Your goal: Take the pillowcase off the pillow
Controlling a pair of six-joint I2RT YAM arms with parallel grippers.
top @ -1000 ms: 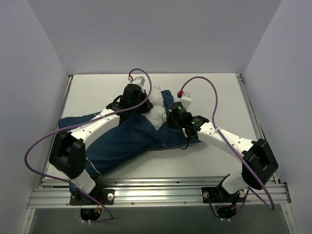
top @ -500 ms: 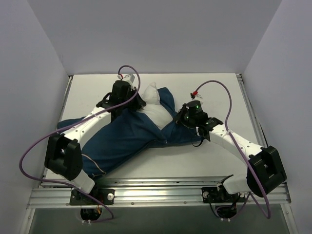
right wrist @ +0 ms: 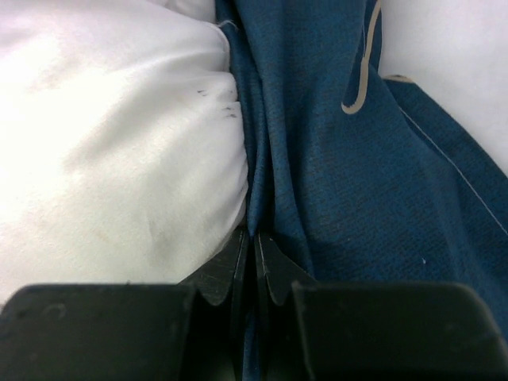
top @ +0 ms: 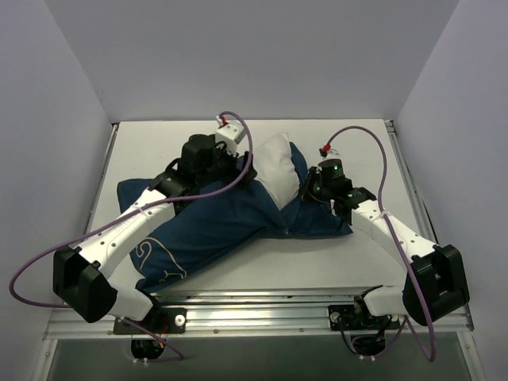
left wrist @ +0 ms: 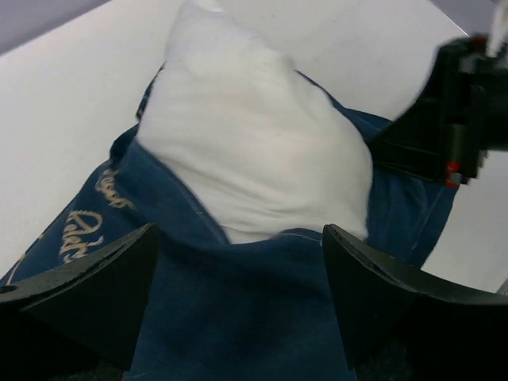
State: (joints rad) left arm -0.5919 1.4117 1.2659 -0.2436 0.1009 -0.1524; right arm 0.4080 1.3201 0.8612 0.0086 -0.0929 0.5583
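Observation:
The white pillow (top: 278, 169) sticks out of the open end of the navy pillowcase (top: 210, 230) near the table's middle. My left gripper (top: 242, 168) hovers open over the case's hem just left of the bare pillow. In the left wrist view its fingers (left wrist: 103, 286) stand wide apart above blue fabric (left wrist: 238, 317), with the pillow (left wrist: 254, 143) ahead and nothing between them. My right gripper (top: 306, 190) is shut on a fold of the pillowcase (right wrist: 357, 159) at the pillow's right side; its tips (right wrist: 254, 242) pinch the cloth against the pillow (right wrist: 111, 143).
The table (top: 349, 143) is white, with grey walls on three sides and a metal rail (top: 262, 313) along the near edge. The right arm's black wrist (left wrist: 456, 119) shows in the left wrist view. Purple cables loop over both arms.
My left gripper has opened and let go. The right gripper has drawn the case's edge to the right. More of the pillow shows, and the whole bundle has shifted right.

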